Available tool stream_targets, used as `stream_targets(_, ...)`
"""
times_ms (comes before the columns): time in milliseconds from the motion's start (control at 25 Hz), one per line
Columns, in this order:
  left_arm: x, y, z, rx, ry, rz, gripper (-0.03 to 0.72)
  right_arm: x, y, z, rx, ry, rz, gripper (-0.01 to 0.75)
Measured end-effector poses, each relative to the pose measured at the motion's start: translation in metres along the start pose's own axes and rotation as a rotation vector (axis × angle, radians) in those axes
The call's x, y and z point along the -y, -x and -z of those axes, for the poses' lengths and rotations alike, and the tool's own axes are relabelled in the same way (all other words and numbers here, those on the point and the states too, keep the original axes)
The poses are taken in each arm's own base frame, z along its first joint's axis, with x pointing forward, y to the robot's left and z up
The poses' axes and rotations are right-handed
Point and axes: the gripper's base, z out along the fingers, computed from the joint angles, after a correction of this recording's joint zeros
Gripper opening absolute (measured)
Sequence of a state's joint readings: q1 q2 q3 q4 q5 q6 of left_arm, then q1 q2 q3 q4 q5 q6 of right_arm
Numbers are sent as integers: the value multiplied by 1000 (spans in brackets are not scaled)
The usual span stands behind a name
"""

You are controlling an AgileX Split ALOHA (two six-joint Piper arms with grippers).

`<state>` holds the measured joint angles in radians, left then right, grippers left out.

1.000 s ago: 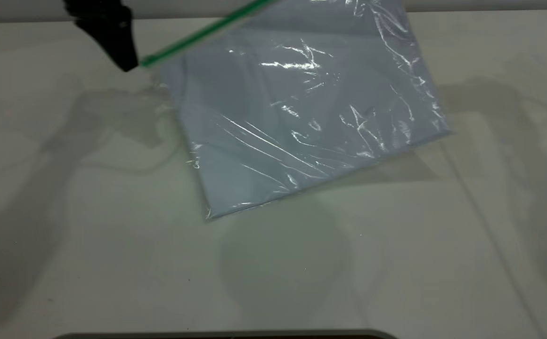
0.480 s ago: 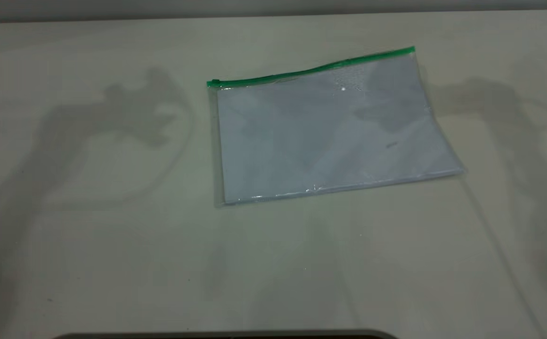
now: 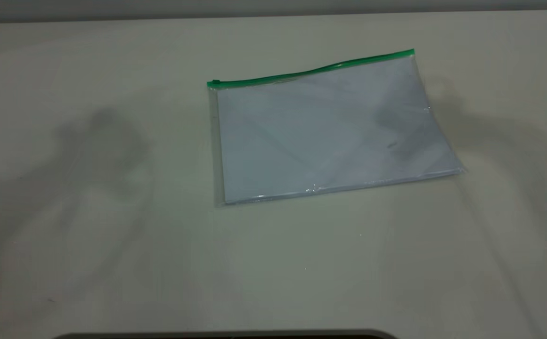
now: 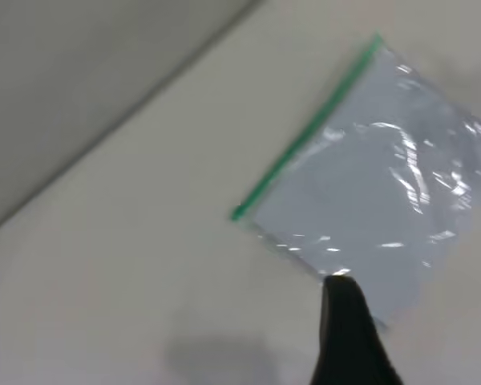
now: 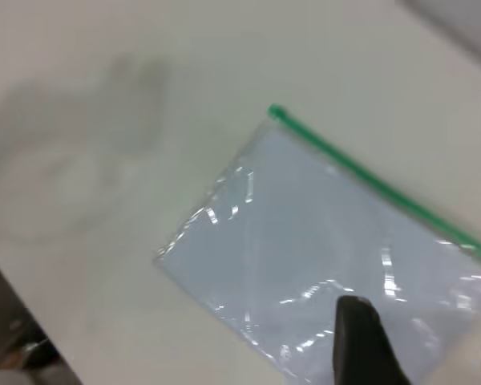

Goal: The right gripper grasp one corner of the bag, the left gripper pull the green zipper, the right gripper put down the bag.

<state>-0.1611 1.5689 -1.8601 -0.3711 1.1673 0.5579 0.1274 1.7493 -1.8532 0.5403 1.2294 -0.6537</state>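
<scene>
The bag [image 3: 330, 136] lies flat on the table [image 3: 113, 259], w/ white paper sheets showing through the clear plastic. Nothing is touching it in the exterior view. From table centre it sits toward abt 1 o'clock, its long sides running roughly 9-to-3 and tipped up a bit at the 3 end.

The green zipper [image 3: 311, 71] runs along the bag's far long edge, at the 12 o'clock side. Its slider end shows as a small green nub at the 9 o'clock corner. Can't tell from any view whether the zip is open or shut.

Neither arm appears in the exterior view; only soft shadows fall on the table, one at 9 o'clock of the bag and one at 3 o'clock, that one lapping onto the bag's 3 o'clock part.

L wrist view: one black finger [image 4: 349, 337] of the left gripper [image 4: 361, 353] is visible, up above the table and clear of the bag [image 4: 369, 184], w/ the zipper strip [image 4: 305, 132] in plain sight. The second finger is out of frame, but this pincer is spread.

R wrist view: the right gripper [image 5: 421, 341] has a wide gap between its two fingers [image 5: 365, 345], w/ nothing held. It hangs over the bag [image 5: 321, 257] without contact. The zipper [image 5: 377, 186] is on the bag's far edge there.
</scene>
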Motion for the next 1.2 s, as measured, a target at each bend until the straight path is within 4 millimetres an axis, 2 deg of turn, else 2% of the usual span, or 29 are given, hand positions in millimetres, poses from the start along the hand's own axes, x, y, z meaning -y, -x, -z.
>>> stream_targets(80,7,-3,29,29,79,31,511,-27,0,40,31,-74,9,400)
stream_targets(120,11,-5,44,47,121,47,511,-38,-3,54,38,-100,-6,399)
stream_targets(240,25,-13,85,111,215,89,511,-68,-26,93,50,-187,-40,398)
stream_targets(360,38,-22,116,170,274,119,511,-85,-61,112,15,-263,-86,398)
stream_targets(480,50,-41,128,170,287,131,511,-96,-102,117,-43,-326,-154,398)
stream_targets(560,55,-58,122,123,285,142,511,-104,-130,115,-79,-347,-203,398)
stream_targets(720,63,-106,95,-29,274,205,511,-122,-190,106,-140,-353,-285,398)
stream_targets(800,69,-135,75,-117,248,258,511,-131,-223,98,-172,-350,-316,398)
stream_targets(960,84,-195,41,-276,201,364,511,-142,-275,78,-156,-363,-347,398)
stream_targets(1080,98,-237,24,-366,178,401,511,-146,-303,66,-147,-375,-349,398)
stream_targets(1200,112,-272,16,-395,172,419,511,-150,-309,69,-102,-396,-338,398)
